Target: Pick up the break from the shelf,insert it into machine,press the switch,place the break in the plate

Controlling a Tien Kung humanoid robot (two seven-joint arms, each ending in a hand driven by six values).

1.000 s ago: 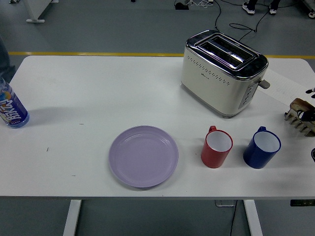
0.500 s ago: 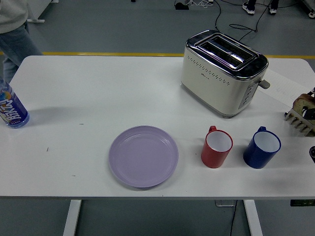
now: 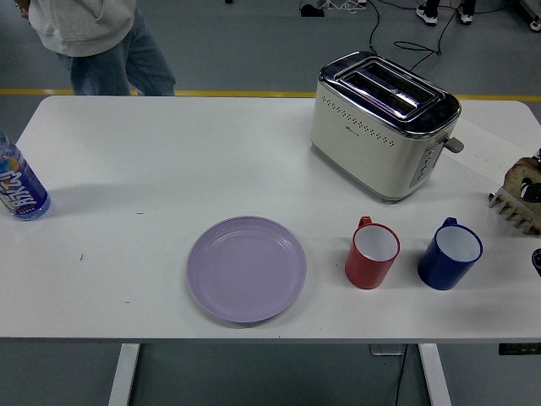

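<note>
Nearest to me, the lilac plate (image 3: 246,268) lies empty on the white table (image 3: 169,169). Right of it stand a red cup (image 3: 372,253) and a blue cup (image 3: 449,253). At the right edge I see only a dark bit of my right hand (image 3: 537,262); if it is wide or narrow I cannot tell. Just beyond it sits the shelf (image 3: 517,200), half cut off; bread on it I can make out. Farther stands the cream toaster (image 3: 382,126). A bottle (image 3: 19,185) is at the far left, and a person (image 3: 93,38) stands behind the table's far left corner.
</note>
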